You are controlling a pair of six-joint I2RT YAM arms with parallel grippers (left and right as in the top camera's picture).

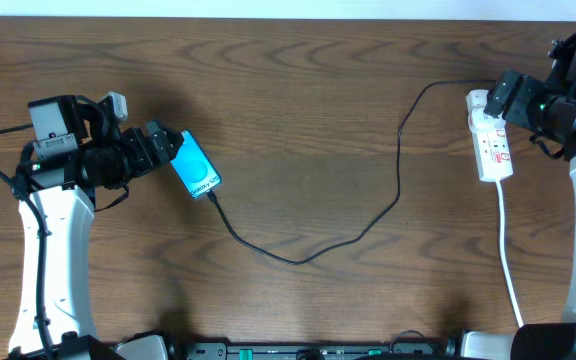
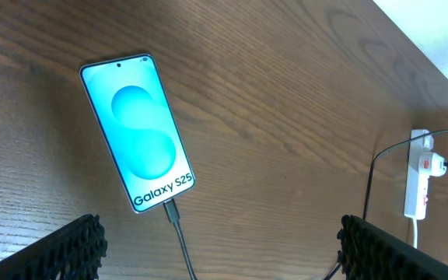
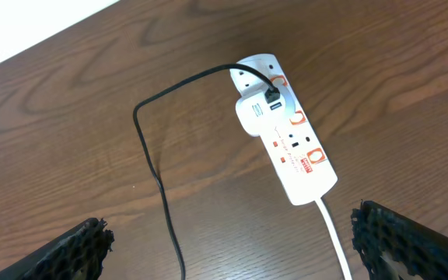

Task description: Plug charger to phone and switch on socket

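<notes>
Charger [image 1: 399, 165] looks seated in the phone [image 2: 137, 132] ahead of the spread, empty left fingers [image 2: 61, 253]; socket [image 3: 290, 138] sits ahead between the spread right fingers [image 3: 76, 253], which should close and press one tip squarely on the red switch [image 3: 297, 118] by the adapter [image 3: 253, 115].

The lit cyan phone [image 2: 138, 132] lies flat just ahead of the left gripper [image 1: 165, 143], charger [image 1: 399, 170] plugged in. The white socket [image 3: 298, 155] lies under the right gripper [image 1: 496, 97].
</notes>
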